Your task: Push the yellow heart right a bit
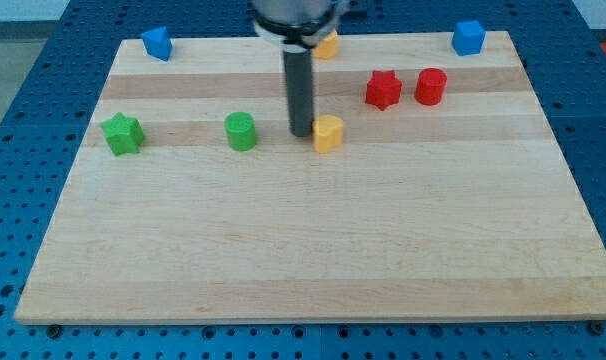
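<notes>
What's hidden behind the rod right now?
The rod partly covers a yellow block at the view's top edge; only its right part shows, so I cannot tell its shape. My tip sits against the yellow heart's left side.

Yellow heart [328, 133], pale striped wooden board [313, 240]
</notes>
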Motion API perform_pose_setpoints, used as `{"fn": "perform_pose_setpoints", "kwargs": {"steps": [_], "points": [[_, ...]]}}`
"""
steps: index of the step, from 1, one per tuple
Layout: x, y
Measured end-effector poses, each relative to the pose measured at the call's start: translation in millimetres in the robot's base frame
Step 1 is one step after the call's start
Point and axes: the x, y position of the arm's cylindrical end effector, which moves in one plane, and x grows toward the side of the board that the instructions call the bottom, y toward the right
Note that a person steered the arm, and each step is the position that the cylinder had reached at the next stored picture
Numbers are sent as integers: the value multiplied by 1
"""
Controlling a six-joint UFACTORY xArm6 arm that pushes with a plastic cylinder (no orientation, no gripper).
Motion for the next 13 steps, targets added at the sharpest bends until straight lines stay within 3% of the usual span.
{"fn": "perform_pose_setpoints", "kwargs": {"steps": [2, 3, 4, 5, 7, 9, 10, 11, 13], "points": [[9, 100], [9, 95], [-16, 19], [13, -2], [70, 37], [3, 52], [3, 49], [18, 37], [77, 74]]}}
